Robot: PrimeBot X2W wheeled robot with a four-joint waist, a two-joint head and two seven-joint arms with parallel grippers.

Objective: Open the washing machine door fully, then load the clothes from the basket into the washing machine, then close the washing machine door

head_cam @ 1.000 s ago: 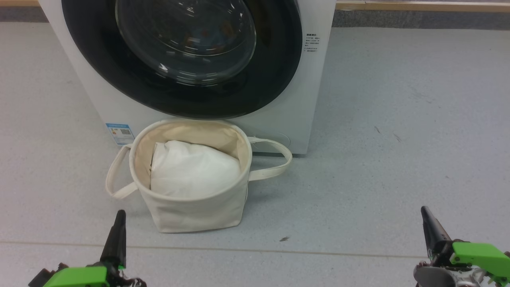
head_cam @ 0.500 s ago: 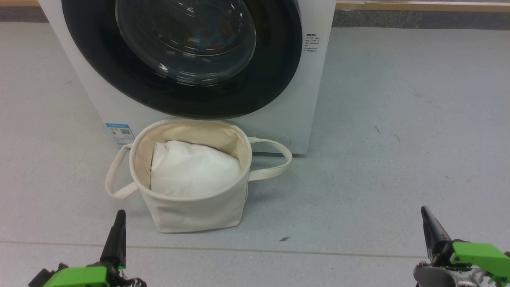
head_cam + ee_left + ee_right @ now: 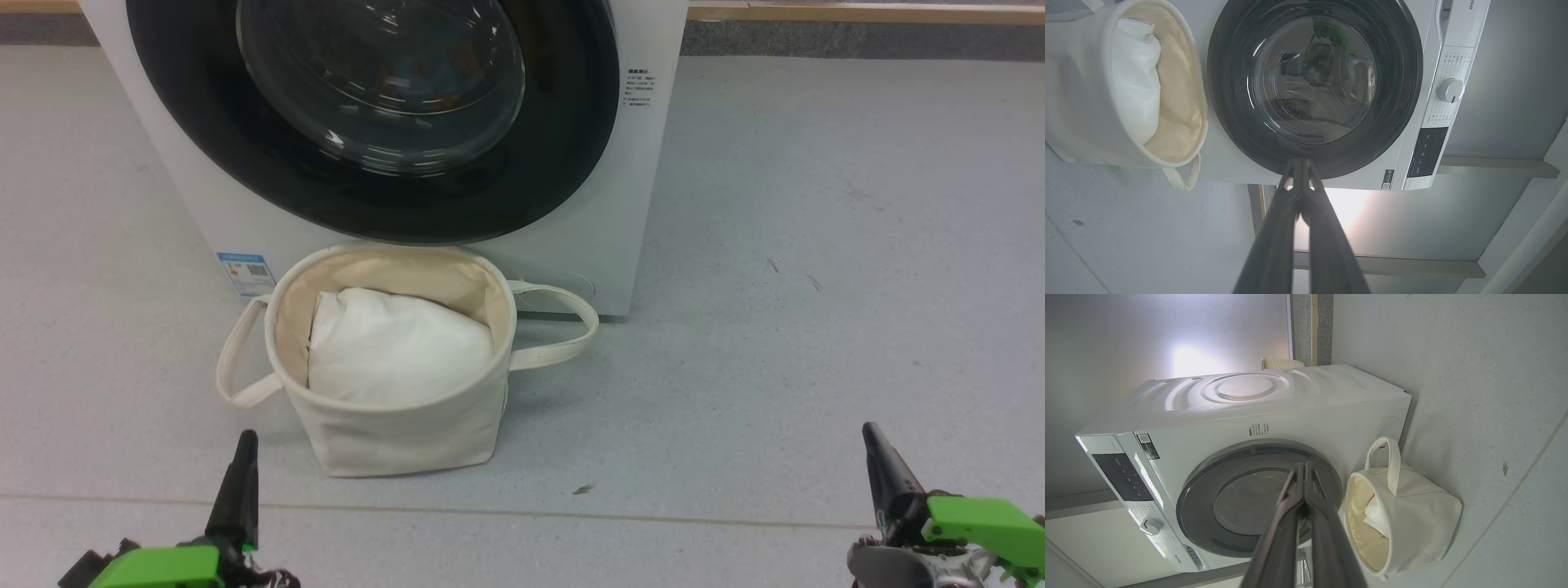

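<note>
The white washing machine [image 3: 604, 229] stands at the top of the head view. Its round glossy black door [image 3: 555, 163] sits flush against the front. The cream basket [image 3: 392, 441] stands on the floor just before it, holding a plain white pillow-like bundle [image 3: 392, 347]. The clothes are hidden; dim orange and blue patches behind the glass are too faint to identify. My left gripper [image 3: 245, 445] is shut and empty at the lower left, short of the basket. My right gripper [image 3: 872, 437] is shut and empty at the lower right, well to the basket's right. The wrist views show each gripper [image 3: 1300, 163] [image 3: 1303, 465] pointing at the door [image 3: 1233, 81] [image 3: 1200, 506].
The basket's loop handles [image 3: 563, 327] stick out to both sides. A white dial [image 3: 1450, 90] and a dark control panel [image 3: 1425, 151] sit along the machine's top front. Open grey floor [image 3: 816, 245] stretches to the right of the machine, with a wall skirting [image 3: 857, 37] behind.
</note>
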